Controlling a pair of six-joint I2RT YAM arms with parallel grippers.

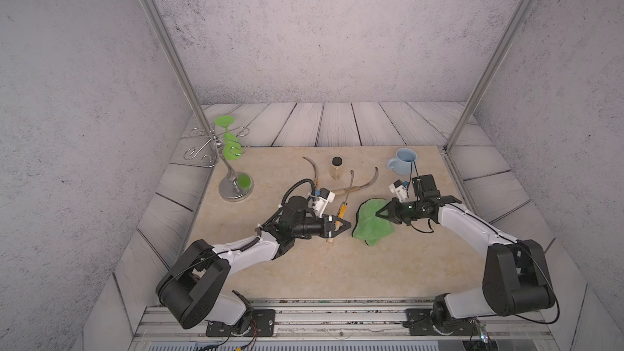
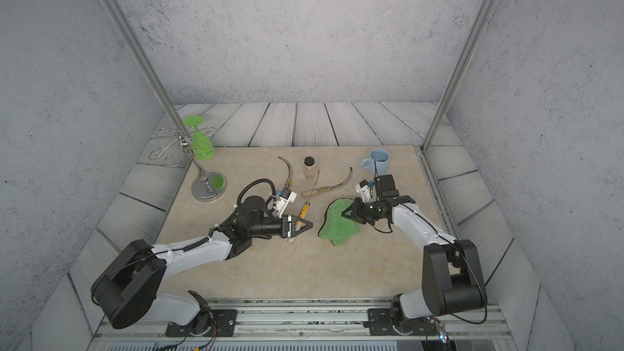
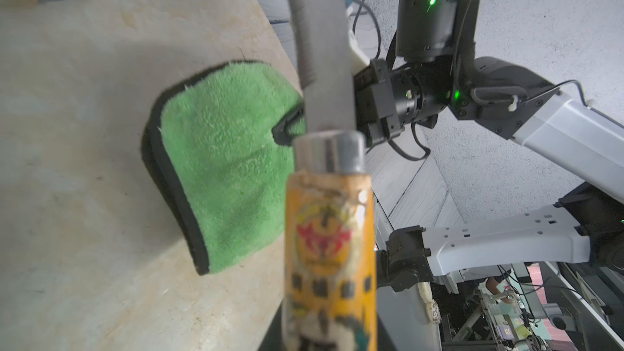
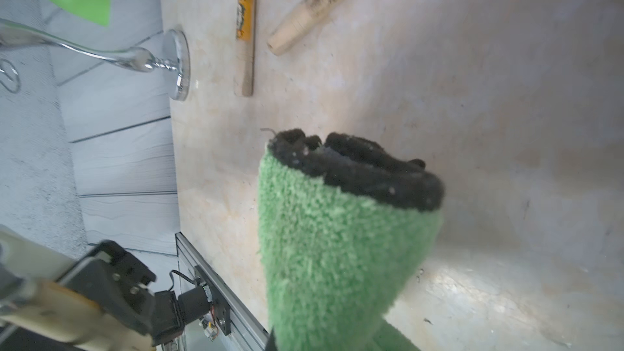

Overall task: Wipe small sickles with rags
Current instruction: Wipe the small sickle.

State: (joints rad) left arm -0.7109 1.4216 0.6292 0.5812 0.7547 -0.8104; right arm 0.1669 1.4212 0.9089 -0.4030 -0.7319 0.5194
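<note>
- Currently the left gripper [image 1: 341, 225] is clenched on the pale handle of the labelled sickle [image 1: 341, 211], well above the middle of the tabletop [image 1: 304, 265]. The thin blade points toward the far side.
- The right gripper [image 1: 381, 214] is pinched shut on an edge of the green rag [image 1: 371, 229], just beside that sickle. Its wrist view shows cloth bunched in the jaws, and most of the rag hangs clear of the tabletop.
- The plain-handled sickle [image 1: 344, 191] and the far sickle [image 1: 313, 167] lie untouched farther back.
- The step in hand looks like bringing rag to blade. The cloth already hangs free; bring it in so it offers a thick fold.
- Wipe from the metal collar toward the tip, following the back of the curve rather than pushing into the cutting edge.
- A firm left grip by the label should stop the handle twisting under the wiping pressure.
- A shallow pinch could let the rag slip. The jar [image 1: 336, 170] also stands near the blade tip, so swing wide of it.
</note>
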